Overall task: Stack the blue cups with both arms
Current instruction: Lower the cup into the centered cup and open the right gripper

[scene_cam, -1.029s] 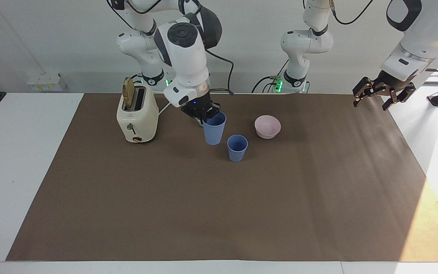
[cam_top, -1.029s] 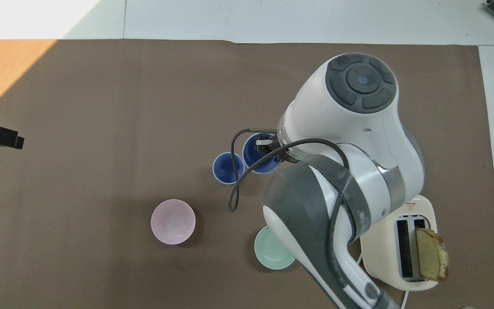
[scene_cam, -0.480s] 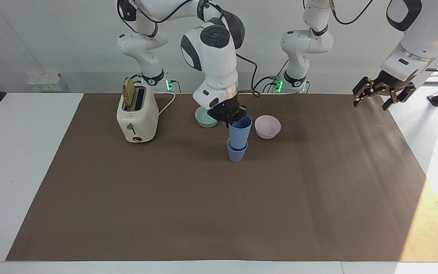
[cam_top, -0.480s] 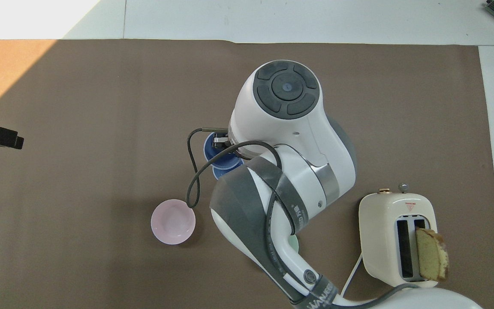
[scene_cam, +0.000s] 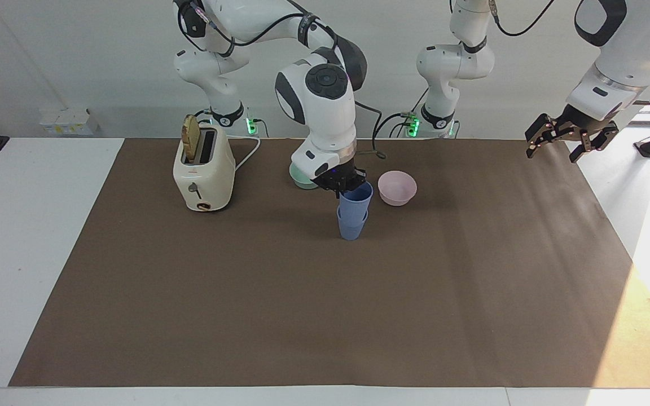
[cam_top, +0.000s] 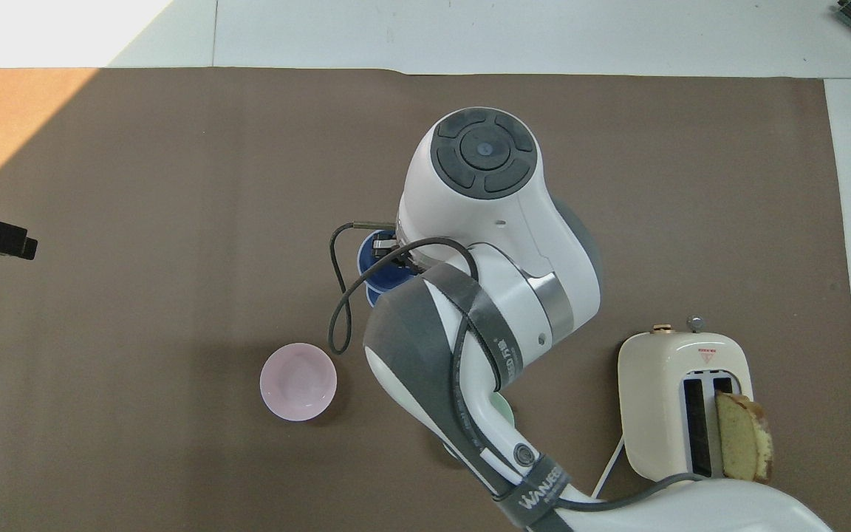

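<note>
since the earlier frame the right gripper [scene_cam: 345, 185], clamped on the top cup [scene_cam: 355, 197], had lowered it partway into the bottom cup [scene_cam: 351, 227]; an off-centre push could tip both; left gripper [scene_cam: 569, 142] waited agape

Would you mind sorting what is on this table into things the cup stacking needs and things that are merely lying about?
Belongs to the job:
- upper blue cup, held by the shut right gripper, partly nested
- lower blue cup, standing on the mat
- left gripper, open, waiting over the mat's edge

Just lying about:
- pink bowl
- mint-green bowl
- toaster with a bread slice
</note>
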Motion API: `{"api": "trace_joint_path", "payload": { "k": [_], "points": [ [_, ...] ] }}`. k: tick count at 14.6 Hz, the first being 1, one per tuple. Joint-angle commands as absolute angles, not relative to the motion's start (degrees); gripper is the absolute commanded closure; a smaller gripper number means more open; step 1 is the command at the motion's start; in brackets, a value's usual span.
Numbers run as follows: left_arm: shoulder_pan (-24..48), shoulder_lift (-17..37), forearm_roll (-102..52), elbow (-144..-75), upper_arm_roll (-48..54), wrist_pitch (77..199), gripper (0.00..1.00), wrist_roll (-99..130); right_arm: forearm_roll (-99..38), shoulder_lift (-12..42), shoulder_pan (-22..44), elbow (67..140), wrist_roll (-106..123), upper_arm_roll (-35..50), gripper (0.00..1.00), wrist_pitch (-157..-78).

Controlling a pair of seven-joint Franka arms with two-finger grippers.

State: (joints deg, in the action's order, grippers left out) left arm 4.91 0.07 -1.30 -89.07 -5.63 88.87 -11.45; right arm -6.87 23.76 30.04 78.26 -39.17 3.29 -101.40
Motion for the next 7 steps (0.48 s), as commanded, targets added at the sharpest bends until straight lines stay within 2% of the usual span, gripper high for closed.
{"api": "trace_joint_path", "payload": {
  "k": [1, 7],
  "points": [
    [4.2, -0.4, -0.4, -88.2, -5.3, 87.7, 0.0, -12.1, -9.3, 23.0, 29.6, 79.2, -39.7, 3.7, 1.0, -101.2],
    [4.2, -0.5, -0.4, -88.4, -5.3, 87.5, 0.0, -12.2, -9.3, 22.4, 29.8, 81.5, -39.4, 3.8, 1.0, -100.8]
  ]
}}
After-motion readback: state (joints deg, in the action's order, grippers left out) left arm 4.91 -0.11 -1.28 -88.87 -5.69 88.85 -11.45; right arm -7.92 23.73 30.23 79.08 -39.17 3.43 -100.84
